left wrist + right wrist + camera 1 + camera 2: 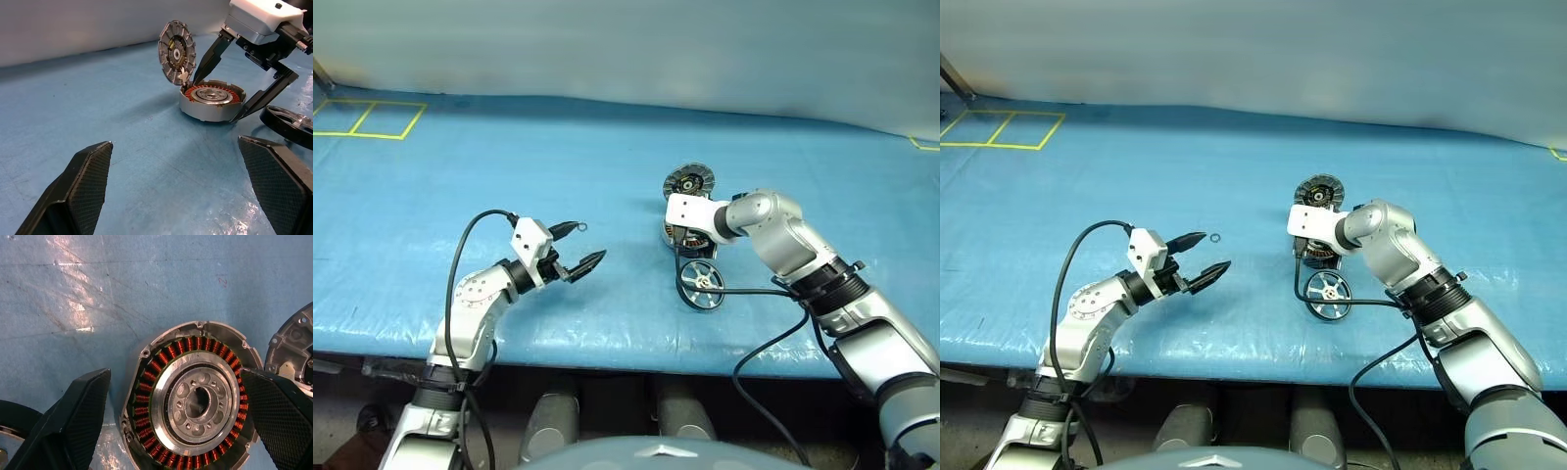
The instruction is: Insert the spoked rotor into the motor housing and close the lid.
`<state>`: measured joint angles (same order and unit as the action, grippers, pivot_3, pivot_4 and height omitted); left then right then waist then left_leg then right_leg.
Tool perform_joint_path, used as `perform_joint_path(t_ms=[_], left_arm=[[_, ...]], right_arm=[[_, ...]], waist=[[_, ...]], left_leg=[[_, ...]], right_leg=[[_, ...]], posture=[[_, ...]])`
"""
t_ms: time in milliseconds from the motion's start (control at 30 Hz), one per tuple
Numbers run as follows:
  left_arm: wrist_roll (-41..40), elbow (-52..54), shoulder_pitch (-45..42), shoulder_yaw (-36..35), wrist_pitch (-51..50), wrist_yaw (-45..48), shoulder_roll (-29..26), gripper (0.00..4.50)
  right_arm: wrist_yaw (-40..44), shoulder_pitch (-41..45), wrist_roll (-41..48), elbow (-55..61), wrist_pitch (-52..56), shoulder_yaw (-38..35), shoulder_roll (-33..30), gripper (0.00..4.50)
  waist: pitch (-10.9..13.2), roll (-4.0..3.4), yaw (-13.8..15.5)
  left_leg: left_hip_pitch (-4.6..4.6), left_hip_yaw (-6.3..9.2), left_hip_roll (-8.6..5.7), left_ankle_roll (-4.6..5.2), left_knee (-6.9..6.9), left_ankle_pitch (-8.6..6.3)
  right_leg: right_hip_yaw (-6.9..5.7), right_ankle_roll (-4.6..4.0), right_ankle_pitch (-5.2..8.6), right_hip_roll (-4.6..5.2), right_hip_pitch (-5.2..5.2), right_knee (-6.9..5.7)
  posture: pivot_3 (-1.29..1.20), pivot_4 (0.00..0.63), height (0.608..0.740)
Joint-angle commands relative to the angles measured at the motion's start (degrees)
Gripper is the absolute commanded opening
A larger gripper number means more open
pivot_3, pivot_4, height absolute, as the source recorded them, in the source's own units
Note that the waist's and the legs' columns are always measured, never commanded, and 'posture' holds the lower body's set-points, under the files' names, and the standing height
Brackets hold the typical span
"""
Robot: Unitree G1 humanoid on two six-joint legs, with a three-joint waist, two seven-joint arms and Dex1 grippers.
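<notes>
A: Where is the left hand (578,247)?

B: On the left, near the front edge. Its arm comes up from the near left with the elbow bent, and the hand points about level toward the right. The two black fingers (83,186) stand wide apart with nothing between them.

A: And the right hand (230,93)?

B: The right arm reaches in from the near right, forearm running left and far, wrist bent so the hand tips downward. Its fingers (73,421) are spread wide too, one on each side, gripping nothing.

A: Do the two hands meet?

B: No, they are well apart.
</notes>
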<state>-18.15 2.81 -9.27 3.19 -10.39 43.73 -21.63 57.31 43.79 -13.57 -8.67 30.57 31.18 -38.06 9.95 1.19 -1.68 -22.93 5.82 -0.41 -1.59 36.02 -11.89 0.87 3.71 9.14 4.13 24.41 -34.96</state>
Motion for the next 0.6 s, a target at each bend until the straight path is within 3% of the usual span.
perform_joint_path(t_ms=[33,600], left_arm=[[-0.02,1.78,0.32,-0.71,1.31,-0.37,0.01,4.5],[0.17,1.62,0.37,0.03,1.7,-0.66,0.49,4.5]], right_arm=[[0.66,0.08,-1.38,1.69,-0.55,-1.04,-0.74,4.46],[1.27,-5.46,-3.05,7.31,1.66,-3.14,-2.5,4.46]], waist=[[0.0,0.0,-0.04],[0.0,0.0,-0.02]], left_leg=[[0.0,0.0,0.0,0.0,0.0,0.0],[0.02,0.0,0.0,0.0,0.01,0.0]], right_leg=[[0.0,0.0,0.0,0.0,0.0,0.0],[0.0,0.01,0.0,0.0,-0.02,-0.01]], posture=[[0.0,0.15,0.74],[0.0,0.15,0.74]])
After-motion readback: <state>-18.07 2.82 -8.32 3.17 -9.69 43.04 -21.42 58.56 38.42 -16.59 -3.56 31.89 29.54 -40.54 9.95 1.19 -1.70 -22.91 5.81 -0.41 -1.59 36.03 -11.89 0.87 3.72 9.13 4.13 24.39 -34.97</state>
